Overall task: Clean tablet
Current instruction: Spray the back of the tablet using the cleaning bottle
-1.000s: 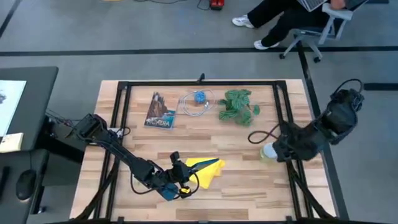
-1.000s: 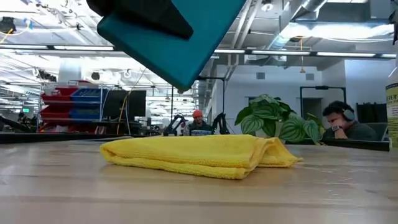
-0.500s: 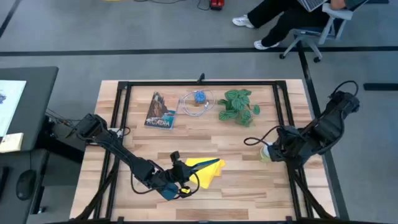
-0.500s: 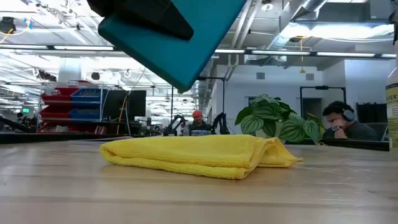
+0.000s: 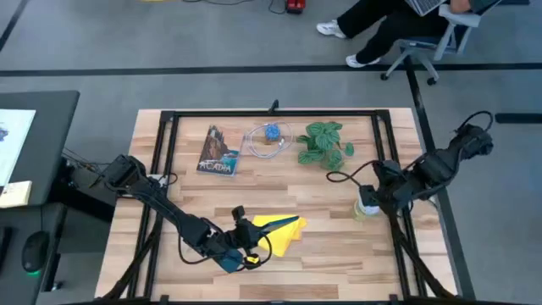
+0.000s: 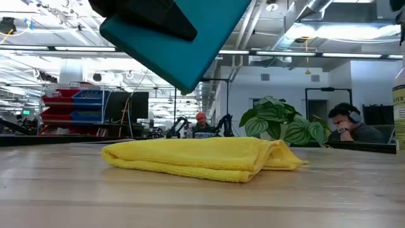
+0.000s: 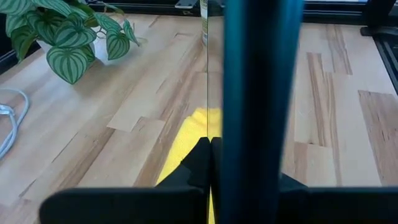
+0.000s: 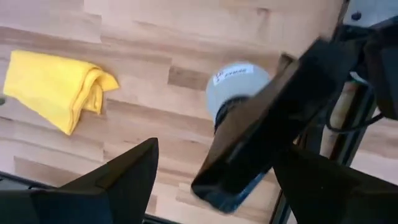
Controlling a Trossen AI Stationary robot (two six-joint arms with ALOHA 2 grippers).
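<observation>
The tablet (image 5: 229,261) is a thin slab in a teal case. It hangs tilted above the table's near side (image 6: 183,38), with my left gripper (image 5: 242,252) shut on it. A folded yellow cloth (image 5: 279,230) lies flat on the wood just right of it (image 6: 202,158). At the table's right, my right gripper (image 5: 373,200) stands open above a bottle (image 5: 365,207). Its fingers are spread wide on either side of the bottle's pale top (image 8: 239,87) and dark spray head (image 8: 267,130). My left gripper pinches the tablet between its two fingers, one finger (image 7: 200,160) on each broad face. The left wrist view shows the tablet edge-on (image 7: 255,112), running along the fingers. It is lifted clear of the table and tilted, its lower corner (image 6: 183,88) above the cloth's near side.
Along the far side lie an "ACADIA" booklet (image 5: 218,152), a coiled cable with a blue piece (image 5: 269,135) and a potted leafy plant (image 5: 326,142). Black frame rails (image 5: 166,161) run along the table's edges. People sit in the room beyond (image 6: 345,123).
My right arm has changed its pose. Its elbow has swung toward the far edge, and the gripper has shifted slightly toward the far side while staying over the bottle. The bottle, tablet and cloth have kept their places.
</observation>
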